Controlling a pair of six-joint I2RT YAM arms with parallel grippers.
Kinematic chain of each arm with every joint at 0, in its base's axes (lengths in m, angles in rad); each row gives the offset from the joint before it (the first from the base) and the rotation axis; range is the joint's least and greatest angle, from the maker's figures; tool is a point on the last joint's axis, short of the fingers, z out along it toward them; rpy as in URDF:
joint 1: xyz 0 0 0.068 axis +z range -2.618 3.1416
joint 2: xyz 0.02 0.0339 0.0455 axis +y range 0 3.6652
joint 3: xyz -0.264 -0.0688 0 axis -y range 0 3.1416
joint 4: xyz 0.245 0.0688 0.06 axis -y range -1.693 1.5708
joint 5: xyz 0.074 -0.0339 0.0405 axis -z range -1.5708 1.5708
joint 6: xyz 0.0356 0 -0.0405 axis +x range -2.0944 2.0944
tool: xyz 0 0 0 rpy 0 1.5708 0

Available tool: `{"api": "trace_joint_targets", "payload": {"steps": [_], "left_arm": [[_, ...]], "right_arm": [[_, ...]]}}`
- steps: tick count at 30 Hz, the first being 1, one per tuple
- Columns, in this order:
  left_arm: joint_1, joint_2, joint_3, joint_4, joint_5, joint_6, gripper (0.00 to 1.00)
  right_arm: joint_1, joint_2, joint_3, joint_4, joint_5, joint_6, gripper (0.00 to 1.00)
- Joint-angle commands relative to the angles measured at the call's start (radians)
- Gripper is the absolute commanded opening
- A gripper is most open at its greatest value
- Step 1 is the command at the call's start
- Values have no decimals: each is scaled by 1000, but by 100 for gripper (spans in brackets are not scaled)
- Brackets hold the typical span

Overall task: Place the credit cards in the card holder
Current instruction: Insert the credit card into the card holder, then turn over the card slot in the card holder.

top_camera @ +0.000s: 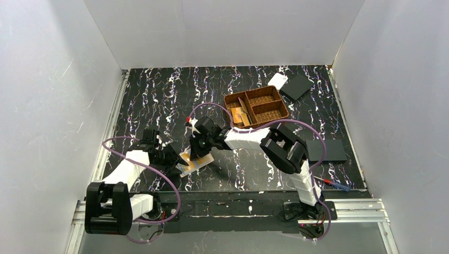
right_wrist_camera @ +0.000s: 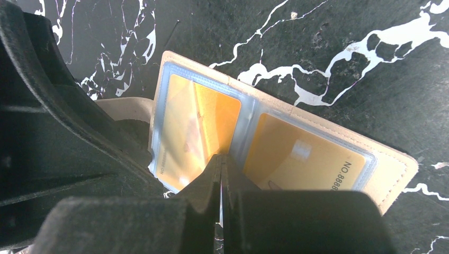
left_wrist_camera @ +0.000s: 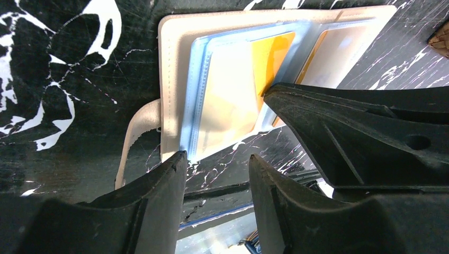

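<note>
Two credit cards point(right_wrist_camera: 304, 159): in clear sleeves of the card holder point(right_wrist_camera: 394, 166).
Right gripper point(right_wrist_camera: 221, 174): pressed together, tip between the sleeves; nudge gently.
Left gripper point(left_wrist_camera: 217, 159): spread, empty; brace the holder's edge.

Approach room around the open card holder point(top_camera: 204, 160). Its near-left edge is taken by your left gripper point(left_wrist_camera: 217, 161), jaws apart; the right gripper point(right_wrist_camera: 221, 159), jaws closed, blocks the centre fold. You have bare table point(top_camera: 159, 95) beyond and to the left. Far right, the woven basket point(top_camera: 250, 91) and two black squares point(top_camera: 296, 85) point(top_camera: 325, 151) stand in the way.
</note>
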State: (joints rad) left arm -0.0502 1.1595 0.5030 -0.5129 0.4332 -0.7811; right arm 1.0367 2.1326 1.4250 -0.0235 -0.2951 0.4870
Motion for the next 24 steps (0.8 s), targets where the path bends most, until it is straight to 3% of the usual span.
{"api": "trace_joint_targets", "payload": {"steps": [1, 15, 24], "left_arm": [[-7, -18, -3, -28, -15, -1, 46], [-24, 34, -12, 43, 33, -4, 43], [-39, -16, 6, 41, 38, -11, 41]], "right_arm": [[6, 28, -12, -23, -1, -8, 1], [6, 32, -12, -21, -4, -2, 1], [6, 29, -15, -19, -5, -1, 1]]}}
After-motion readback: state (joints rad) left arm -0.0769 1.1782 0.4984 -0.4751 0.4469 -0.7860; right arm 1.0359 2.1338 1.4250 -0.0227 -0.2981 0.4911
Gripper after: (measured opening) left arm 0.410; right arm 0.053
